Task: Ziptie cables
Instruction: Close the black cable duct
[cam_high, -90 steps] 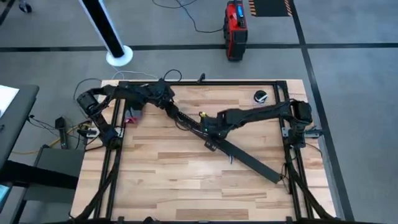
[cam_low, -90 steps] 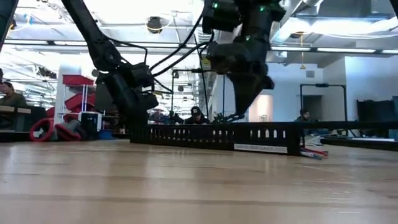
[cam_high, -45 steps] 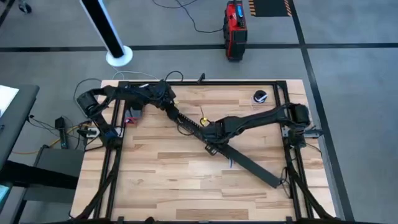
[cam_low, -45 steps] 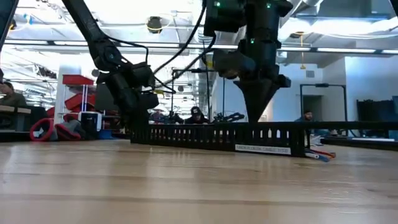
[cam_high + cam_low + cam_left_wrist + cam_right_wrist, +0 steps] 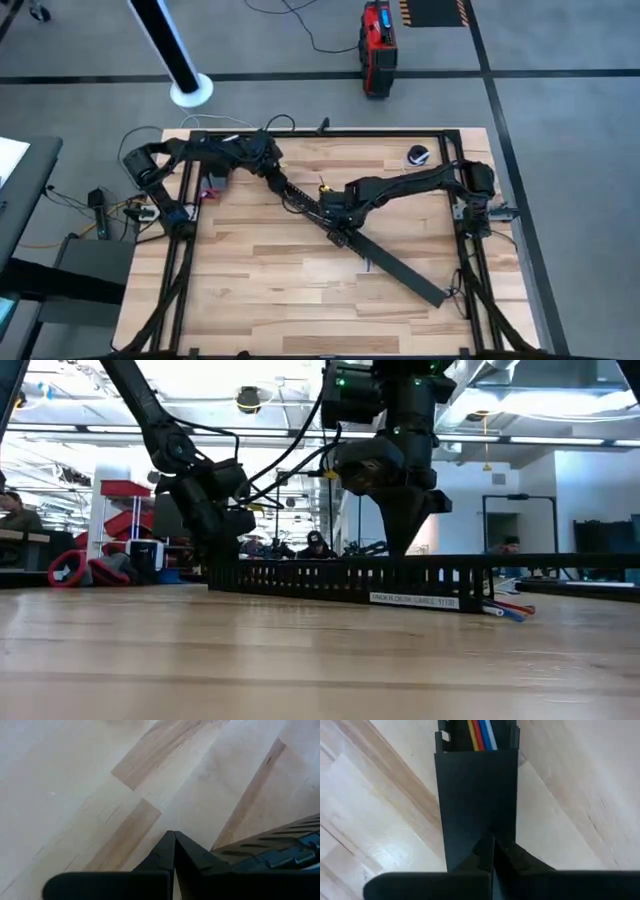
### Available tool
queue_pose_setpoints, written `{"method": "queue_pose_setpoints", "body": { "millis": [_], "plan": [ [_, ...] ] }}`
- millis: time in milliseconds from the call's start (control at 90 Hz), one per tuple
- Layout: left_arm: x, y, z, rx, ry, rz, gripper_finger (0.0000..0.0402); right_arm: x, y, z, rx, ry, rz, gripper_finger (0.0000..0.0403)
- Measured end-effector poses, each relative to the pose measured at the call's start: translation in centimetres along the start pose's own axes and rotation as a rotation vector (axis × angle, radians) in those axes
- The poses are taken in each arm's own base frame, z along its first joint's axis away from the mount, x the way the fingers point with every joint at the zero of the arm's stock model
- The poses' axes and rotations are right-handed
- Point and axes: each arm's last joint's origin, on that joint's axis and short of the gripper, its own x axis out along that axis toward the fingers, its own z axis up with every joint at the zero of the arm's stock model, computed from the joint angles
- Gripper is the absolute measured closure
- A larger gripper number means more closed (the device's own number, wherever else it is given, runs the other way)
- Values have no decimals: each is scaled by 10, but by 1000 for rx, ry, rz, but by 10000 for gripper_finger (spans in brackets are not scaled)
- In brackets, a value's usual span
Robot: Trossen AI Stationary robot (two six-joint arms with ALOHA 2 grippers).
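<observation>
A long black comb-slotted channel [image 5: 300, 197] lies slantwise across the wooden table, from far left to near right. A flat black strip [image 5: 400, 268] covers its near-right stretch. The cables [image 5: 480, 729], yellow, red, blue and white, lie inside the channel and show past the strip's end. Their ends stick out of the channel's near-right end [image 5: 505, 609]. My right gripper [image 5: 493, 836] is shut and points down onto the strip. My left gripper [image 5: 174, 834] is shut and stands beside the channel's far-left end [image 5: 280, 851]. My right gripper sets its shut fingertips [image 5: 487, 845] on the flat strip's top [image 5: 470, 805], near the strip's end that faces the left arm. It comes from above, pointing down [image 5: 400, 550]. The strip lies flat on the channel. My left gripper's shut fingertips [image 5: 165, 850] stand low by the channel's outer wall; I cannot tell whether they touch it.
A small black round thing [image 5: 418, 155] sits near the table's far right corner, and a small red thing [image 5: 212, 190] lies at the left by the left arm. Black frame rails [image 5: 465, 250] run along the table's sides. Bare wood lies at the near side.
My right gripper has tipped from a slant to point straight down. It came onto the channel's top, then shifted a little along it toward the left arm. The channel's near-right end has slid slightly on the table.
</observation>
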Motion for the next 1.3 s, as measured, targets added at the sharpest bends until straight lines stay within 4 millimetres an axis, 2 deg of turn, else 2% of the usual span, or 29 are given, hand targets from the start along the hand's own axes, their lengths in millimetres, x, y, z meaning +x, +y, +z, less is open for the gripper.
{"method": "queue_pose_setpoints", "body": {
  "millis": [167,344,456,867,1078,1200,1300],
  "plan": [
    [0,0,1,6,-19,-3,401,0,-3,5,-33,-28,5,403],
    [-1,2,5,4,-50,-9,401,-14,-4,8,-40,-102,22,403],
    [-5,4,7,8,-76,-7,401,-16,-4,13,-36,-158,18,403],
    [-52,2,22,46,-257,8,401,-19,0,13,-61,-177,45,403],
    [-56,1,22,62,-263,15,401,-35,7,4,-69,-197,76,403],
    [-54,-8,20,152,-238,-40,401,-39,13,-1,-78,-195,87,403],
    [-51,-23,18,246,-225,-118,401,-32,18,-4,-92,-177,80,403]
  ]
}}
